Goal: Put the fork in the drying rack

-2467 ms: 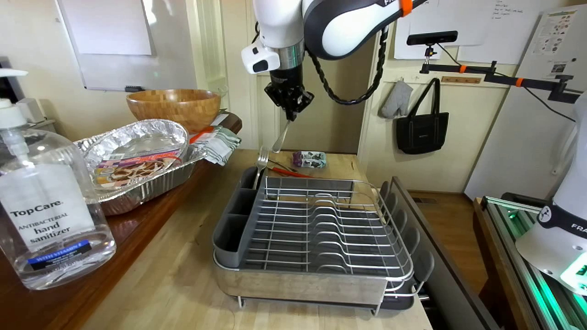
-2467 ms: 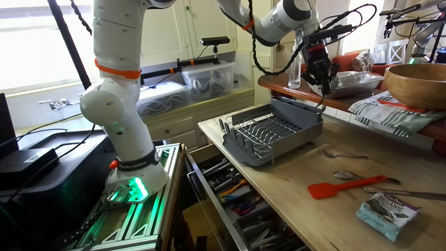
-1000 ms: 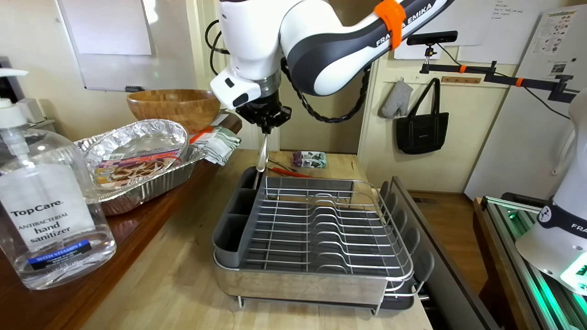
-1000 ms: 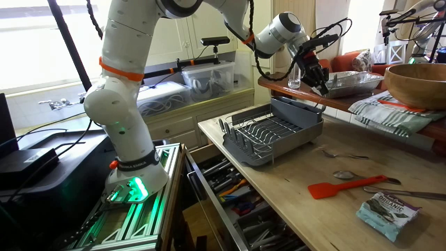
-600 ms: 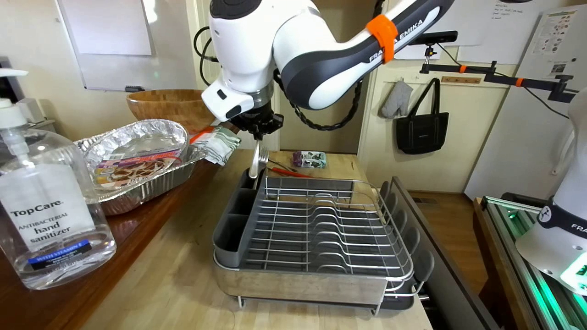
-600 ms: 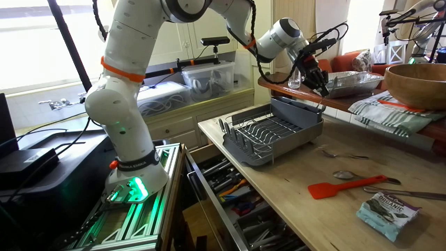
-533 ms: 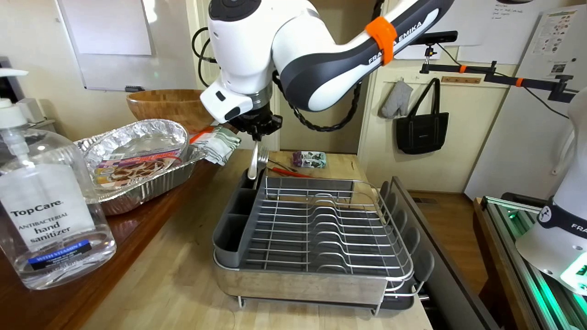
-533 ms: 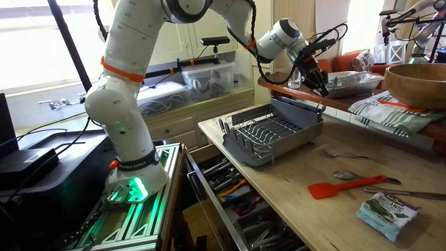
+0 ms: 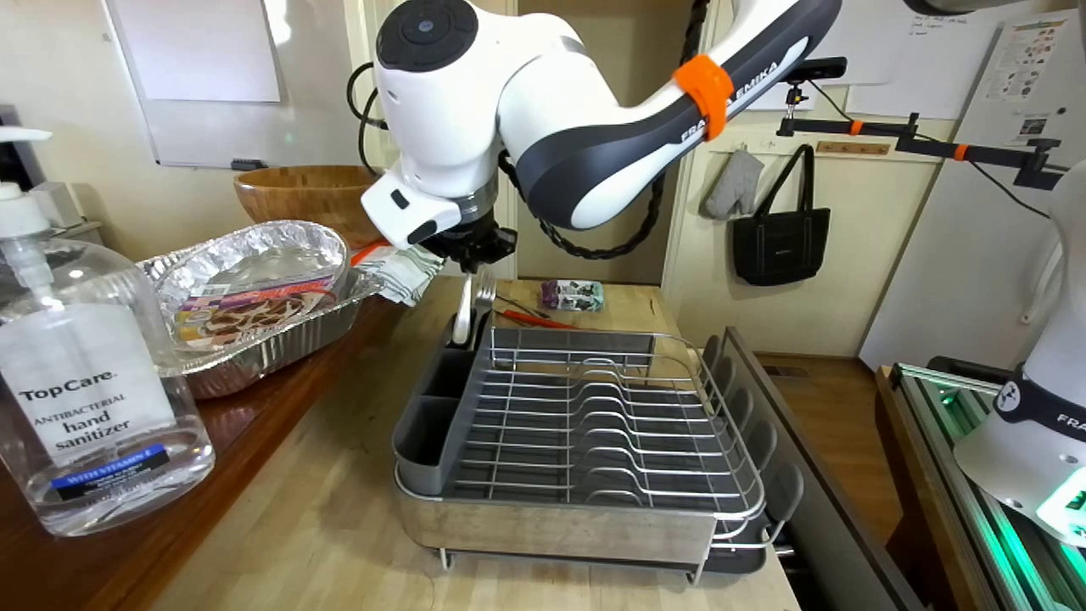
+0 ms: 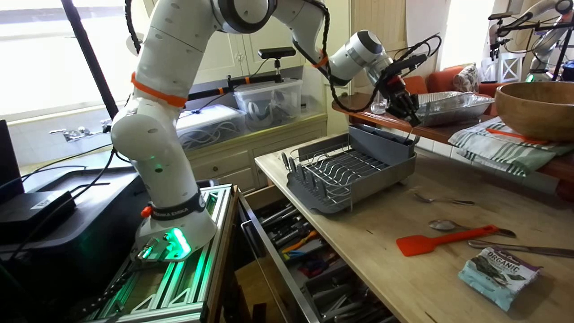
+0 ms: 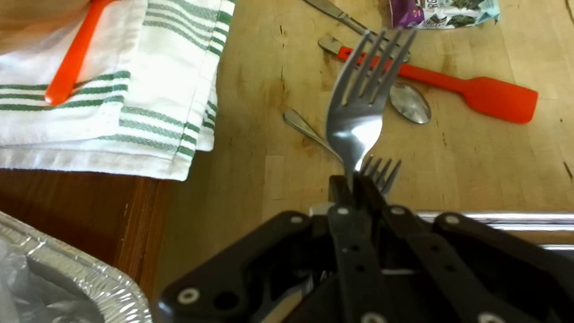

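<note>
On the clear pump bottle (image 9: pixel 102 365) we read "TopCare" over "ANTIBACTERIAL hand sanitizer", and on its blue strip (image 9: pixel 110 472) "WITH VITAMIN E". In an exterior view, the robot arm (image 9: pixel 577 119) carries "FRA" and "EMIKA" on the 2 sides of an orange strap (image 9: pixel 706 93); on the dark band (image 10: pixel 177 211) around its base (image 10: pixel 188 224) we make out "FRANKA EMIKA". The snack packet (image 10: pixel 500 276) tells us "ORGANIC". Writing on the white sheet (image 9: pixel 929 72) and the posted notice (image 9: pixel 1027 61) is too small for us to read.

Gripper (image 10: pixel 415 122) lowered, the held fork (image 9: pixel 462 310) carried down with it, its handle swung to the other side of the standing fork (image 9: pixel 485 290) in an exterior view, lower end now overlapping the cutlery caddy (image 9: pixel 420 478) of the drying rack (image 9: pixel 560 526)
</note>
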{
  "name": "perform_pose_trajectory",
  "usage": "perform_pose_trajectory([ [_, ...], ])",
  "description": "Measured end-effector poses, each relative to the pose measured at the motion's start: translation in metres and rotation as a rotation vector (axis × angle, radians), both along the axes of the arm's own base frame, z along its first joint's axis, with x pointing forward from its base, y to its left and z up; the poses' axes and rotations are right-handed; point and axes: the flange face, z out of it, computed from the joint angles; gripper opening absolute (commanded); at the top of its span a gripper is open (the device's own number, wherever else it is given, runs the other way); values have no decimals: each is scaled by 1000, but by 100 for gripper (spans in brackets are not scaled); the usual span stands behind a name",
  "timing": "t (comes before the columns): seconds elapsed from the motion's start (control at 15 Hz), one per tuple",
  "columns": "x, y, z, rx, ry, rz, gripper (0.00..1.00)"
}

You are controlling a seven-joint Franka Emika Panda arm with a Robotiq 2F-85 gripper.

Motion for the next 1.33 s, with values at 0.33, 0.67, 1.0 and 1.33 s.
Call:
perform_pose_trajectory([
  [0.33, -4, 6, -7, -5, -36, -34, 2],
  [0.67, -8, 9, -18, -13, -81, -67, 2],
  [1.0, -9, 9, -29, -11, -94, -91, 2],
  [1.33, -9, 9, -35, -8, -98, -102, 3],
])
